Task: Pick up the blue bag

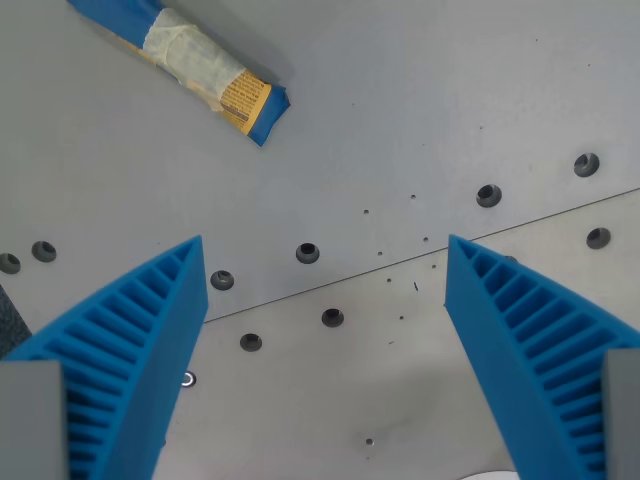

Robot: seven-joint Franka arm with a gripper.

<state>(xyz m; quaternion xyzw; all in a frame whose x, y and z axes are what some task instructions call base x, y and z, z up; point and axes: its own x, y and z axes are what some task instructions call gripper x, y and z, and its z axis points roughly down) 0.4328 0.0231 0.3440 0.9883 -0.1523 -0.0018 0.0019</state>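
Across the wrist view spreads a pale grey metal surface (420, 90), matte and lightly scuffed, which fills nearly the whole picture; only a dark patch beyond it shows at the far left. At the wrist view's far left edge two dark round holes (43, 250) sit side by side, and more holes run in a loose line rising toward the right. A thin seam (400, 265) crosses the surface on a slant, climbing from lower left to upper right, with small specks and tiny pinholes scattered near it. At the upper left lies the bag (190, 60), blue with a pale wrapped middle and a yellow printed patch near its end; it rests flat and slanted, its far end cut off by the frame's top edge. The hand (322, 250) hangs above the surface with its two blue ribbed fingers (130, 340) spread wide, one at each lower corner, holding nothing. The bag lies well apart from both fingers, up and to the left of the gap.
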